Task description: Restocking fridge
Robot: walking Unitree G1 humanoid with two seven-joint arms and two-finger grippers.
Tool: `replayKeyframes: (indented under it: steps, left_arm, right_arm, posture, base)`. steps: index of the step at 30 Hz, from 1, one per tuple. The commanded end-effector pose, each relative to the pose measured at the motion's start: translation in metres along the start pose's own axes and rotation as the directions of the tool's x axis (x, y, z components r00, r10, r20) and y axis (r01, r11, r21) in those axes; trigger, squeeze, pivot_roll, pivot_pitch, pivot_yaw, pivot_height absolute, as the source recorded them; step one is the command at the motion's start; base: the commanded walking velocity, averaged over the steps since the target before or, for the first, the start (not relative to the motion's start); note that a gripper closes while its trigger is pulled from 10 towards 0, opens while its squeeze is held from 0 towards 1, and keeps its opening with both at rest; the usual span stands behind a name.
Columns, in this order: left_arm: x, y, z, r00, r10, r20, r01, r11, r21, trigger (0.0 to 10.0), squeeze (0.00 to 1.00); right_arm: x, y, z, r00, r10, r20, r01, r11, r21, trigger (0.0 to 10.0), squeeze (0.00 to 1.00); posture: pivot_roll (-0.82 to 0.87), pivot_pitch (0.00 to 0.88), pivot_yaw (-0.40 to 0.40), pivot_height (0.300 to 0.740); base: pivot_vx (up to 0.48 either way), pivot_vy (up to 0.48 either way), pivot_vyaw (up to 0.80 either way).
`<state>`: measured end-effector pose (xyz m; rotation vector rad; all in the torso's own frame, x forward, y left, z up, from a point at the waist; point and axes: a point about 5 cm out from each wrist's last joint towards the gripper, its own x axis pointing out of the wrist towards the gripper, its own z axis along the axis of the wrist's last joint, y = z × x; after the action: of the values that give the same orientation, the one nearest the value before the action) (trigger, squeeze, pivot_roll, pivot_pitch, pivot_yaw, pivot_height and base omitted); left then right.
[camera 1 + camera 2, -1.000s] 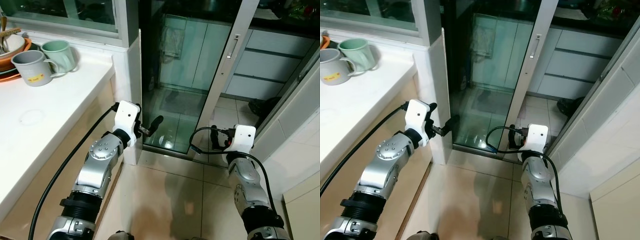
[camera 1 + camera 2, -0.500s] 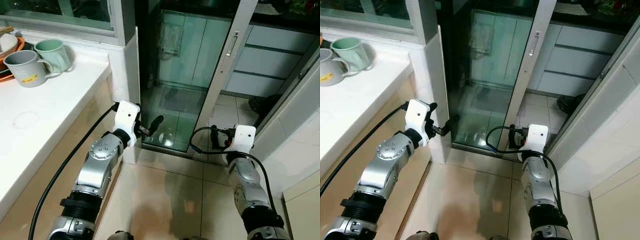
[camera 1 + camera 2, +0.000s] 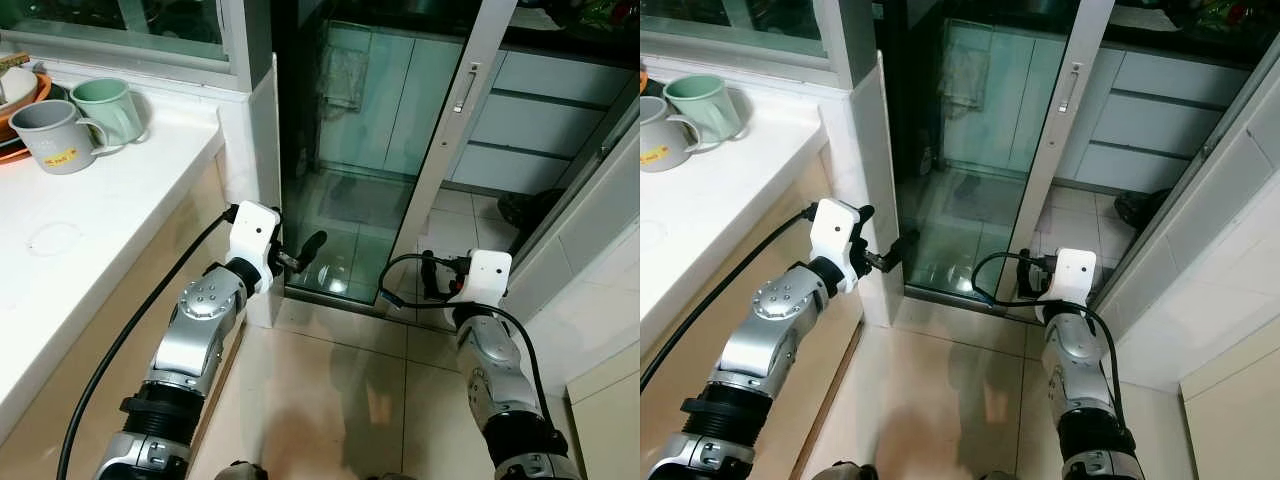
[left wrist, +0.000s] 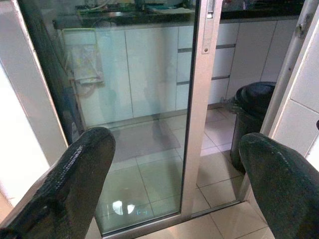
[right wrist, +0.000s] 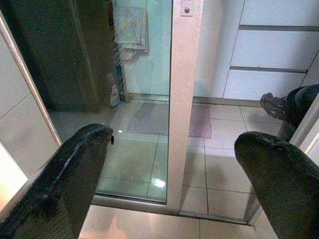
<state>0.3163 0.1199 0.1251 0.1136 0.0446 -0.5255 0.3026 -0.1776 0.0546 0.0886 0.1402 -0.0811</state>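
The robot stands facing a sliding glass door (image 3: pixel 360 170), and everything here sits around that door. Its silver frame post (image 3: pixel 447 150) runs down the middle, with a small handle (image 3: pixel 464 89) high on it. Through the glass are pale cabinets (image 4: pixel 144 69) and a cloth (image 4: pixel 85 63) hanging on them; no fridge can be made out.

The left gripper (image 4: pixel 174 164) is raised just in front of the glass, low on the door's left side; its two black fingers (image 4: pixel 75 179) are spread wide apart with nothing between them. The right gripper (image 5: pixel 172 169) hangs low before the post, fingers (image 5: pixel 279 169) likewise wide apart and holding nothing.

To the door's left, a white counter (image 3: pixel 110 220) carries a grey mug (image 3: pixel 48 135) and a green mug (image 3: pixel 110 105), side by side and close together. Beyond the door's right edge stands a black bin (image 4: pixel 254 104).
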Motion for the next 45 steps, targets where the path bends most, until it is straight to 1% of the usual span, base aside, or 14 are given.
replayKeyframes:
  steps: [1,4,10,15,19,23,31,39,43,45]
  left_arm:
    - [0.014,-0.008,0.001,1.000,-0.010,-0.012,0.010,1.000,0.027,10.0,0.00]
    - [0.016,-0.006,0.004,1.000,-0.007,-0.005,0.008,0.999,0.032,10.0,0.00]
    - [0.014,-0.003,0.003,1.000,-0.009,-0.011,0.009,0.999,0.041,10.0,0.00]
    - [0.014,-0.005,0.001,1.000,-0.019,-0.020,0.019,0.999,0.044,10.0,0.00]
    - [0.015,-0.008,0.000,0.999,-0.031,-0.022,0.032,0.999,0.036,10.0,0.00]
    - [0.018,-0.011,0.002,0.999,-0.039,-0.018,0.040,0.999,0.034,10.0,0.00]
    - [0.018,-0.006,0.003,0.999,-0.040,-0.022,0.041,0.998,0.048,10.0,0.00]
    - [0.021,-0.007,0.005,0.999,-0.047,-0.020,0.048,0.997,0.053,10.0,0.00]
    - [0.020,-0.008,0.001,0.998,-0.048,-0.030,0.049,0.998,0.048,10.0,0.00]
    - [0.021,-0.009,-0.007,0.997,-0.042,-0.063,0.043,0.999,0.024,10.0,0.00]
  right_arm:
    - [0.015,0.014,0.018,0.997,0.059,0.046,-0.059,0.998,-0.008,10.0,0.00]
    - [0.017,0.018,0.019,0.997,0.067,0.047,-0.067,0.998,-0.006,10.0,0.00]
    - [0.020,0.021,0.020,0.996,0.071,0.045,-0.071,0.997,-0.005,10.0,0.00]
    - [0.019,0.023,0.019,0.996,0.075,0.043,-0.075,0.997,-0.006,10.0,0.00]
    - [0.016,0.025,0.016,0.996,0.082,0.042,-0.082,0.997,-0.012,10.0,0.00]
    - [0.015,0.025,0.015,0.996,0.083,0.038,-0.082,0.997,-0.013,10.0,0.00]
    - [0.017,0.023,0.017,0.997,0.066,0.040,-0.066,0.998,-0.009,10.0,0.00]
    - [0.016,0.023,0.015,0.998,0.059,0.037,-0.059,0.998,-0.011,10.0,0.00]
    - [0.017,0.023,0.011,0.999,0.047,0.005,-0.046,0.999,-0.023,10.0,0.00]
    - [0.017,0.024,0.000,0.996,0.058,-0.073,-0.061,0.997,-0.037,10.0,0.00]
  posture:
    - [-0.05,0.000,-0.037,0.740]
    - [-0.04,0.000,-0.035,0.740]
    - [-0.04,0.000,-0.021,0.740]
    - [-0.05,0.000,-0.013,0.740]
    - [-0.07,0.000,-0.008,0.740]
    - [-0.07,0.000,-0.008,0.740]
    - [-0.08,0.000,0.011,0.740]
    - [-0.08,0.000,0.012,0.740]
    - [-0.08,0.000,0.013,0.740]
    - [-0.08,0.000,0.012,0.740]
  base:
    - [0.000,0.000,0.00]
    - [0.000,0.000,0.00]
    - [0.000,0.000,0.00]
    - [0.000,0.000,0.00]
    - [0.000,0.000,0.00]
    - [0.000,0.000,0.00]
    - [0.000,0.000,0.00]
    - [0.000,0.000,0.00]
    - [0.000,0.000,0.00]
    - [0.000,0.000,0.00]
